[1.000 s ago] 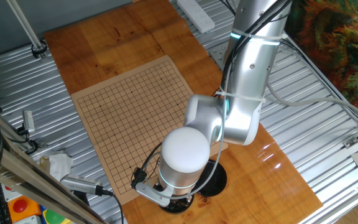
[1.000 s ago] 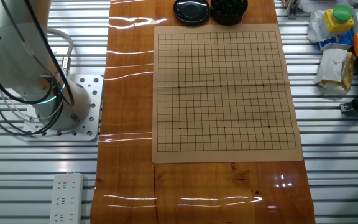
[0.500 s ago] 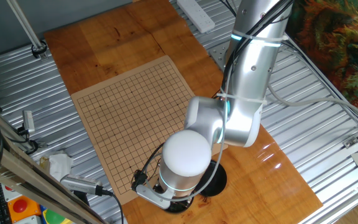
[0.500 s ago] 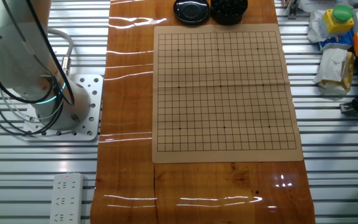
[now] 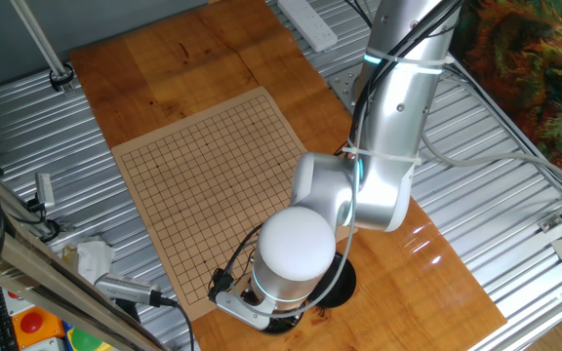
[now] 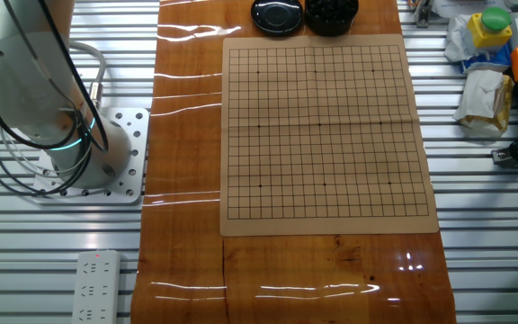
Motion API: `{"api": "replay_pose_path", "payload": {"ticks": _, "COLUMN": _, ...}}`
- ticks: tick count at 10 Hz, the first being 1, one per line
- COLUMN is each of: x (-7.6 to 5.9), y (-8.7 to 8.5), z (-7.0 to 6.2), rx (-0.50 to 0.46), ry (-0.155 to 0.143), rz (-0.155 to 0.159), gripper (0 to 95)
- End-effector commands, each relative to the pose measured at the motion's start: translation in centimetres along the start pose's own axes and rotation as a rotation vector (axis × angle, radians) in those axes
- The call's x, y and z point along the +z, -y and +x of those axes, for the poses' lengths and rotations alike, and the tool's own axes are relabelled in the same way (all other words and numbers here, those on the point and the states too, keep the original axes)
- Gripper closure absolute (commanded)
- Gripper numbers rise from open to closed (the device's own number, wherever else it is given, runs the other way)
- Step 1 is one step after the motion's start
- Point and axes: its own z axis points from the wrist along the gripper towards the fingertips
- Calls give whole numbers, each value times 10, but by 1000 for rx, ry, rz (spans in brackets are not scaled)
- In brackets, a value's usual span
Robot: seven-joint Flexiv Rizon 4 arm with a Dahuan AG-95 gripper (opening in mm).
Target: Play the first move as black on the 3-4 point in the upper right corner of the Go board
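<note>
The board (image 6: pixel 326 135) lies flat on the orange-brown tabletop, its grid bare of stones in both views (image 5: pixel 218 190). Black stones fill a dark bowl (image 6: pixel 331 13) just past the board's far edge, beside a round black lid (image 6: pixel 277 15). In the one fixed view the arm's white wrist cap (image 5: pixel 299 249) hangs over that bowl and hides it. My gripper (image 5: pixel 279 317) sits beneath the cap, and its fingers do not show. Part of the lid (image 5: pixel 345 283) peeks out to the right of the wrist. The other fixed view shows only the arm's base (image 6: pixel 57 135).
A white power strip (image 6: pixel 97 288) lies on the slatted metal table near the arm base. Toys and bags (image 6: pixel 488 63) are piled beside the board's right edge. Cables and a grey tool (image 5: pixel 125 291) lie at the lower left.
The wrist has drifted slightly down and to the right over the bowl. The board, bowl and lid have not moved.
</note>
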Motion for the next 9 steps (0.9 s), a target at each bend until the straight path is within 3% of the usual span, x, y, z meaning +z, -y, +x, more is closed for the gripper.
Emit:
{"api": "replay_pose_path", "payload": {"ticks": 1, "x": 0, "y": 0, "z": 1, "rx": 1, "ry": 0, "rz": -1, "gripper": 950}}
{"api": "replay_pose_path", "payload": {"ticks": 5, "x": 0, "y": 0, "z": 1, "rx": 2, "ry": -4, "rz": 8, "gripper": 950}}
{"api": "replay_pose_path", "payload": {"ticks": 9, "x": -7, "y": 0, "z": 1, "rx": 69, "ry": -2, "rz": 3, "gripper": 950}}
